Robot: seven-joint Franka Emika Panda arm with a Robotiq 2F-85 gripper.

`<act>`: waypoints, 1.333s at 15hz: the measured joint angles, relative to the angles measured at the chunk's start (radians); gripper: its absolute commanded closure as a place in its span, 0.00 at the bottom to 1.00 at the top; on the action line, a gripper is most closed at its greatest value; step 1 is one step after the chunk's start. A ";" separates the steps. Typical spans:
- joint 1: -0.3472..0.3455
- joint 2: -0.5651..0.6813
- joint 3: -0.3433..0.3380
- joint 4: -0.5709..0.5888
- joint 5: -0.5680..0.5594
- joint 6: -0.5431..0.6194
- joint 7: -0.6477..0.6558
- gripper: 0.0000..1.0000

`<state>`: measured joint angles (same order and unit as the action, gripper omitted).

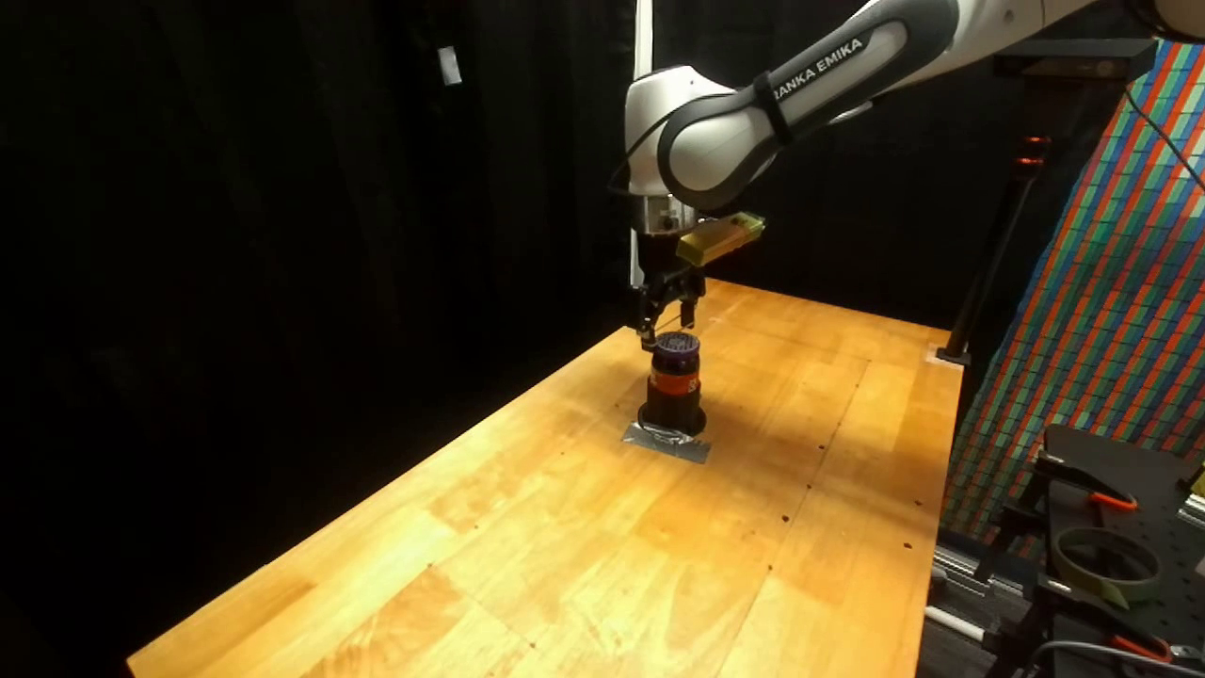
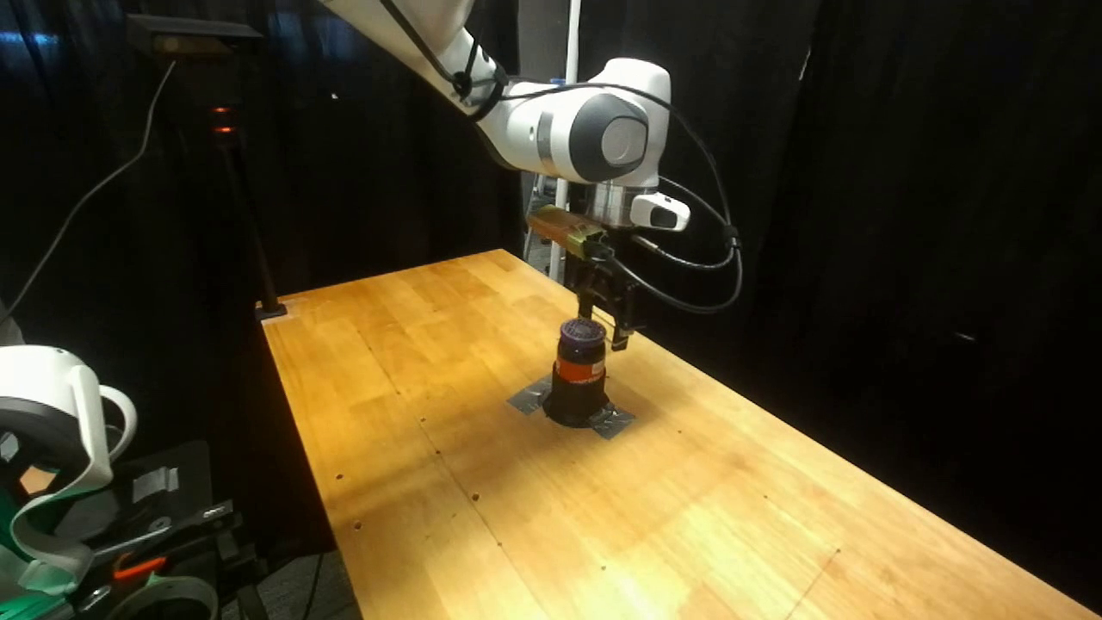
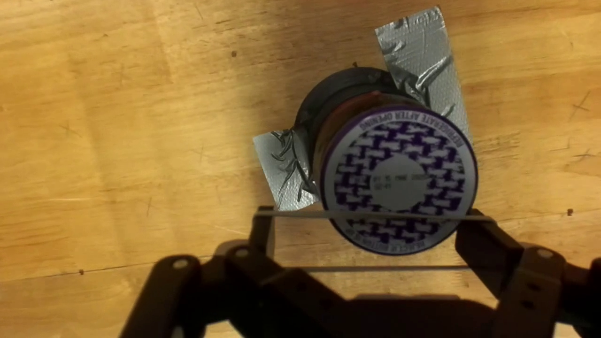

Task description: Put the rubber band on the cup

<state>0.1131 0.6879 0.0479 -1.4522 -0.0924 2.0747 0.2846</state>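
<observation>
Rubber band point(image 3: 375, 216) stretched around fingers of gripper point(image 3: 372, 225), spread apart; strand seen across top of cup point(image 3: 396, 178) in wrist view. Cup held upright in black base point(image 2: 575, 401), taped to wooden table point(image 2: 689, 517).

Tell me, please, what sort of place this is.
Probably a robotics lab: I see a robot arm, a wooden table with grey tape stuck on it, and black curtains.

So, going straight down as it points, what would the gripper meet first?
Likely the purple-patterned jar lid: in the wrist view, the rubber band the gripper holds stretched crosses in front of it. Depth there is unclear.
</observation>
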 measured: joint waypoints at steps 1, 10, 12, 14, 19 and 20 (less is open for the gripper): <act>0.000 0.012 -0.001 0.008 0.000 0.000 0.000 0.00; 0.010 0.024 0.010 0.041 0.076 -0.144 -0.009 0.00; 0.005 -0.003 0.010 0.016 0.101 -0.182 -0.014 0.00; -0.011 -0.032 0.008 -0.032 0.132 -0.187 -0.029 0.00; -0.061 -0.078 0.008 -0.171 0.227 -0.148 -0.089 0.00; -0.066 -0.089 0.008 -0.204 0.238 -0.122 -0.096 0.00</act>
<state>0.0473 0.5989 0.0562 -1.6562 0.1456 1.9527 0.1887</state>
